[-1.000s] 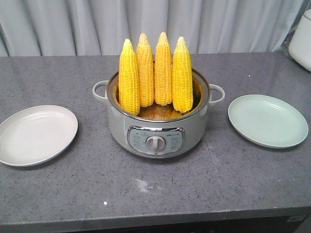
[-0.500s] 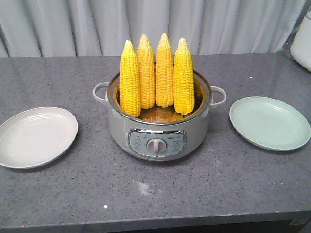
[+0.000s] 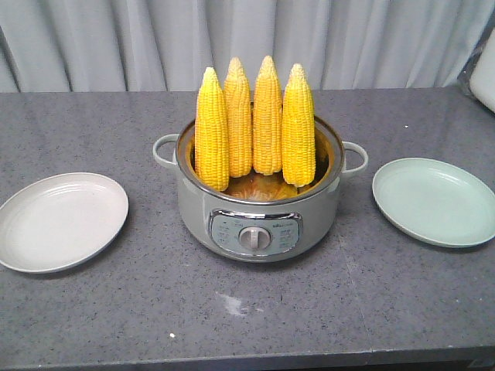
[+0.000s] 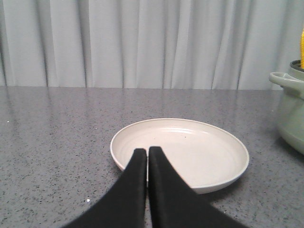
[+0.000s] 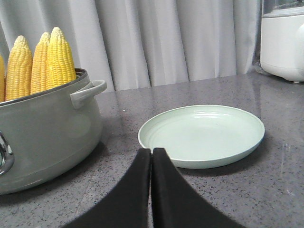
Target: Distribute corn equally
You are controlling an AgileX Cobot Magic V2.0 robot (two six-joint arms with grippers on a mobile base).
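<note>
Several yellow corn cobs [image 3: 255,124] stand upright, tips up, in a grey-green electric pot [image 3: 259,220] at the table's middle. An empty white plate [image 3: 62,220] lies to its left and an empty pale green plate [image 3: 433,202] to its right. Neither gripper shows in the front view. In the left wrist view my left gripper [image 4: 147,151] is shut and empty, low over the table just before the white plate [image 4: 190,147]. In the right wrist view my right gripper [image 5: 152,152] is shut and empty, before the green plate [image 5: 204,133], with the pot [image 5: 42,128] and corn [image 5: 47,61] to its left.
A white appliance [image 5: 282,38] stands at the table's far right corner. A grey curtain [image 3: 247,39] hangs behind the table. The pot's side handles [image 3: 164,151] stick out toward each plate. The table's front edge runs along the bottom of the front view.
The whole scene has slid slightly right and down in the front view. Pot, corn and plates keep the same places relative to one another.
</note>
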